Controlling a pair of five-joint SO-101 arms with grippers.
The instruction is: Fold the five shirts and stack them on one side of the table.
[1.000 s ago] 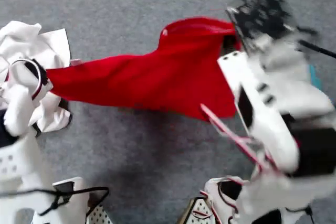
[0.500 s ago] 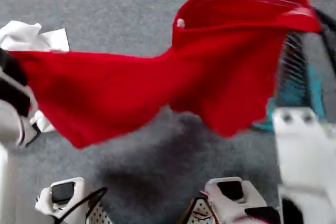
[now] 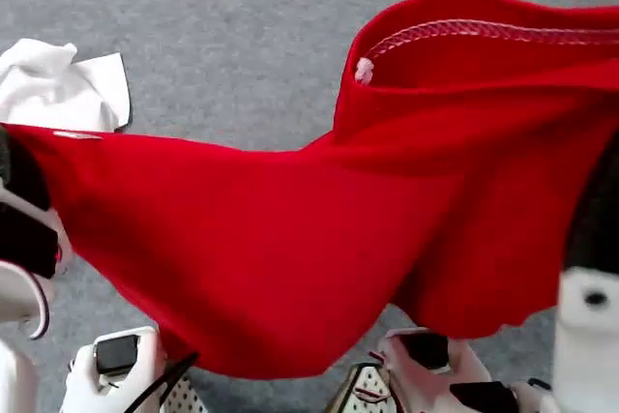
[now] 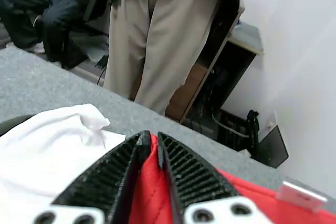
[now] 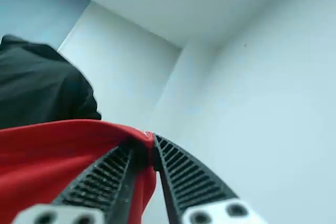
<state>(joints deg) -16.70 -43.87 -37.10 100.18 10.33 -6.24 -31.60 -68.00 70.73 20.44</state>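
A red shirt [image 3: 319,229] hangs stretched in the air high above the grey table [image 3: 222,55], spanning almost the full width of the high view, its collar at the upper right. My left gripper [image 4: 151,145] is shut on one edge of the red shirt [image 4: 149,192] at the left side. My right gripper [image 5: 148,148] is shut on another edge of the red shirt [image 5: 58,156], raised well up and tilted toward the ceiling. A crumpled white shirt [image 3: 58,89] lies at the table's left edge; the same white shirt [image 4: 47,156] appears below the left gripper.
The arm bases [image 3: 116,369] stand at the table's front edge, partly under the hanging cloth. A person [image 4: 157,40] stands beyond the table's far edge, apart from the shirts. Bare grey table shows at the back middle.
Both arms have lifted the red shirt off the table and toward the camera. It now hangs spread much larger in view, hiding the teal item at the right.
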